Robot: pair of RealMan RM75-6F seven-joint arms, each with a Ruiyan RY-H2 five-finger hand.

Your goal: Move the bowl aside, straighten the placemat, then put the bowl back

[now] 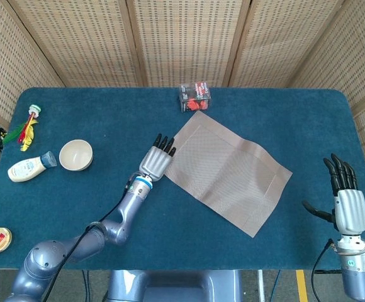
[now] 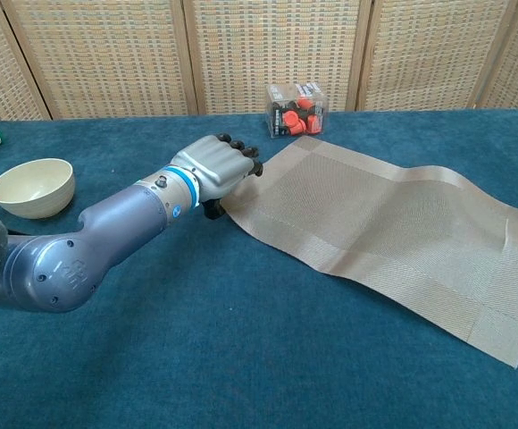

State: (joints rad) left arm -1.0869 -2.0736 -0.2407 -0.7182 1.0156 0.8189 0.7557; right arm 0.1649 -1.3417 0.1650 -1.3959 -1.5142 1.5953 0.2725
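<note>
left hand point(image 1: 158, 160): fingers extended flat, tips on the near-left edge of the placemat point(image 1: 230, 179), thumb below; pinch or just press, cannot tell
placemat: right of left hand, long axis skewed diagonally across the surface point(image 1: 308, 126), one ripple
bowl point(image 1: 76, 155): left of left hand, well apart, already off the mat
right hand point(image 1: 347, 204): fingers spread, holding nothing, well to the right of the mat
nearer hand: left
writing: "SH…" on the left arm, rest cut off

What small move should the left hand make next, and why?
Probably drag the mat's near-left corner toward the table's front edge. The left hand rests on that corner of the beige woven placemat, which lies skewed, and the cream bowl already sits aside.
</note>
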